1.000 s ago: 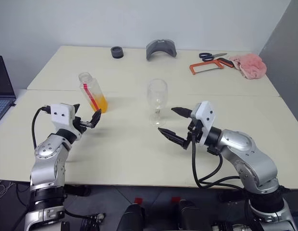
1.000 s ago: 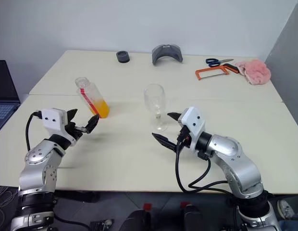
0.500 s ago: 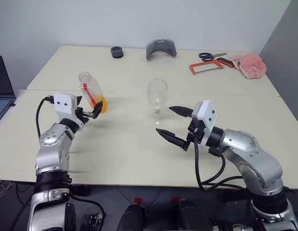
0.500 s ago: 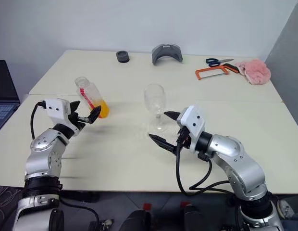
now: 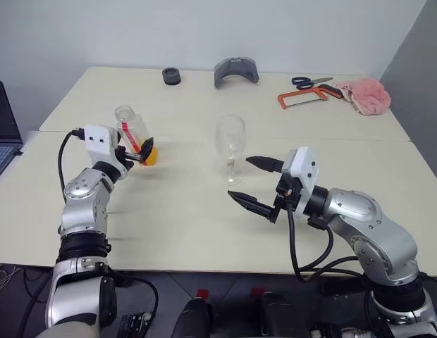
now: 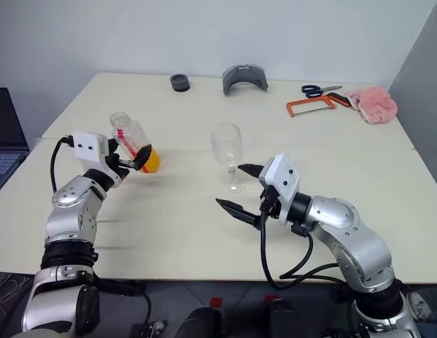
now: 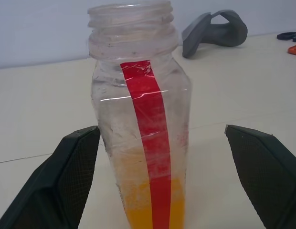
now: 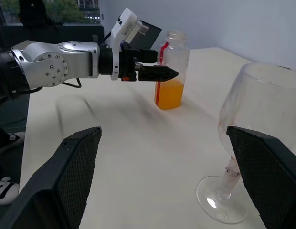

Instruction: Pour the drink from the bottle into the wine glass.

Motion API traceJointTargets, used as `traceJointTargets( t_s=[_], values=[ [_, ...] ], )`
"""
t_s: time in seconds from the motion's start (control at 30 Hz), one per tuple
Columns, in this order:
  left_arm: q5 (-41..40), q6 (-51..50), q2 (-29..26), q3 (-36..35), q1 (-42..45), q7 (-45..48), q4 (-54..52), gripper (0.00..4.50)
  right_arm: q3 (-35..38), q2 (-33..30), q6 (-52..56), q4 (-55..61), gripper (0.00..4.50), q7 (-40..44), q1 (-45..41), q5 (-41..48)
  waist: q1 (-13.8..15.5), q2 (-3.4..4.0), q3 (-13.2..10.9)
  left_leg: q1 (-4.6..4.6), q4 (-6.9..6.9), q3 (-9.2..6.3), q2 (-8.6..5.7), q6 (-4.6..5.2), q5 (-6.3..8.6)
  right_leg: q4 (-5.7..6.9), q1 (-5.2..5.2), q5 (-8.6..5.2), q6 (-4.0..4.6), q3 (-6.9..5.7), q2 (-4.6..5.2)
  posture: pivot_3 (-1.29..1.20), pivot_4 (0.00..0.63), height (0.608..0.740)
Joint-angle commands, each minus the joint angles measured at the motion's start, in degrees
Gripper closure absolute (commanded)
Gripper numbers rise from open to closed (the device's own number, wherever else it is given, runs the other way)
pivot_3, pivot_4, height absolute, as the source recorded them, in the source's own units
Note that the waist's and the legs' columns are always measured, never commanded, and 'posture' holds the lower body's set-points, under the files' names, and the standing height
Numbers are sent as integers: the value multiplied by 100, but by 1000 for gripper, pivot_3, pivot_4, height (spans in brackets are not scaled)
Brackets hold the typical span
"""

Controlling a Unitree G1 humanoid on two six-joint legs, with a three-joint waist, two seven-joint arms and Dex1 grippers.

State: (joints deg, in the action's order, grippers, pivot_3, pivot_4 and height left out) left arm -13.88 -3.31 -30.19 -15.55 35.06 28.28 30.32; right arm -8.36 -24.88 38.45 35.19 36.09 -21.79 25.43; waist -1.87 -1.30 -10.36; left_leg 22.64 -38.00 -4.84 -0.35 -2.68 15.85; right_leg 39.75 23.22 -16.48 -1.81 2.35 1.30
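Note:
The bottle (image 5: pixel 134 132) stands on the table's left side, clear with a red strip, its neck open at the top. The orange drink (image 7: pixel 153 214) fills only its bottom. My left gripper (image 5: pixel 137 149) is open, and its fingers (image 7: pixel 67 176) flank the bottle's lower half with gaps on both sides. The empty wine glass (image 5: pixel 230 144) stands upright at the table's middle. My right gripper (image 5: pixel 239 177) hovers open just in front and to the right of the glass foot (image 8: pixel 219 200), not touching it.
Along the table's far edge lie a black ring (image 5: pixel 172 76), a grey curved part (image 5: pixel 236 72), scissors (image 5: pixel 310 82), an orange hacksaw (image 5: pixel 303 97) and a pink cloth (image 5: pixel 363 95). A laptop (image 5: pixel 3 127) sits off the left side.
My left gripper has moved forward and up to the bottle, and its open fingers now straddle it. The right gripper has stayed by the glass.

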Motion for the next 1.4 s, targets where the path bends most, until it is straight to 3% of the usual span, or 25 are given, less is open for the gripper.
traceJointTargets(
  t_s=[0.03, 0.2, 0.3, 0.5, 0.57, 0.77, 1.07, 1.4],
  values=[
    [80, 212, -128, -23, 328, -47, 178, 0, -15, -14, -99, 152, 21, 3, -122, 39, 0, 0, 0, 1, 0, 0, 0, 0, 0, 0, 0, 0, 0, 0, 0, 0, 150, 740],
    [184, 396, -125, 2, 598, -103, 618, 0, -61, 6, -93, 103, 21, 9, -193, 50, -3, 0, 0, 0, -1, 1, -2, 0, 0, 1, 1, 0, 0, 0, 0, 0, 150, 740],
    [211, 475, -112, -4, 700, -116, 819, 633, -72, 7, -99, 79, 0, 8, -220, 48, -3, 0, 0, 1, -1, 0, -2, 0, 0, 1, 1, 0, 0, 0, 0, 0, 150, 740],
    [173, 558, -93, -20, 796, -96, 1062, 2543, -56, 10, -112, 37, 0, -12, -258, 29, -3, 0, 0, 1, -1, 0, -2, 0, 0, 2, 2, 0, 0, 0, 0, 0, 150, 740],
    [126, 563, -76, -39, 809, -58, 1090, 2798, -44, 5, -116, 33, 0, -21, -258, 20, -4, 0, 0, 1, -1, 0, -2, 0, 0, 1, 2, 0, 0, 0, 0, 0, 150, 740],
    [95, 606, -12, 50, 729, 139, 835, 2826, 20, -8, -146, 34, 0, -84, -250, -16, -2, 0, 0, 2, -2, -1, -2, 0, 0, 2, 2, 0, 0, 0, 0, 0, 150, 740],
    [670, 975, 56, 1127, 977, 847, -460, 2829, 748, -228, -258, -129, 0, -240, -198, 51, 17, -2, -1, 19, -9, -8, -5, -7, -4, 0, 6, 1, 0, -3, 7, 0, 150, 740],
    [1676, 2462, -117, 1917, 1878, 1071, 82, 2829, 811, -24, -718, -518, 0, -399, -224, -112, -17, -2, -1, 16, -6, 15, -9, -1, 0, 1, 10, 0, 0, -3, -11, 0, 150, 740]
  ],
)
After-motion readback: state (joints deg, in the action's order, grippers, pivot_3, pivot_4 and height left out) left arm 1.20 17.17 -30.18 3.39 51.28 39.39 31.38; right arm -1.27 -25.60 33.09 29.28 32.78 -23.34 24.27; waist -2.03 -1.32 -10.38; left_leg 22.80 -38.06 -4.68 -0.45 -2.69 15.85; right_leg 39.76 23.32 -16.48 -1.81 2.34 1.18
